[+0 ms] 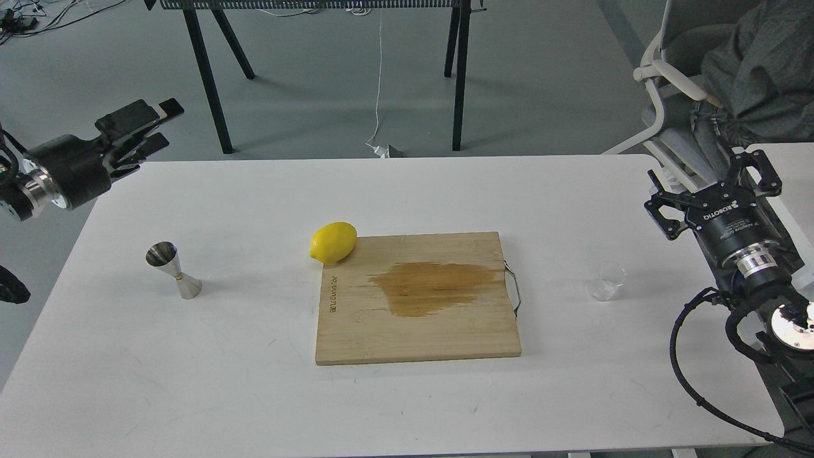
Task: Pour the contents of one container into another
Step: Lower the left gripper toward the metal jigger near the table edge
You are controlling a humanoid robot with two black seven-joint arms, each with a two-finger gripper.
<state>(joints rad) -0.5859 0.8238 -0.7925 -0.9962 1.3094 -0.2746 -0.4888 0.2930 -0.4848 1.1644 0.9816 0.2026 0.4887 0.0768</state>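
Observation:
The small clear glass cup (pixel 606 280) stands upright on the white table (pixel 254 394), right of the cutting board. On the left side of the table stands the steel hourglass jigger (pixel 173 270), also upright. My right gripper (pixel 712 184) hovers open at the table's right edge, behind and to the right of the cup, holding nothing. Past the table's far left corner my left gripper (pixel 162 124) points to the right, well behind the jigger; its fingers stand apart and hold nothing.
A wooden cutting board (pixel 381 337) with a dark wet stain lies mid-table, a metal handle on its right side. A yellow lemon (pixel 333 242) rests at its far left corner. A seated person in a chair (pixel 731 70) is behind the right corner.

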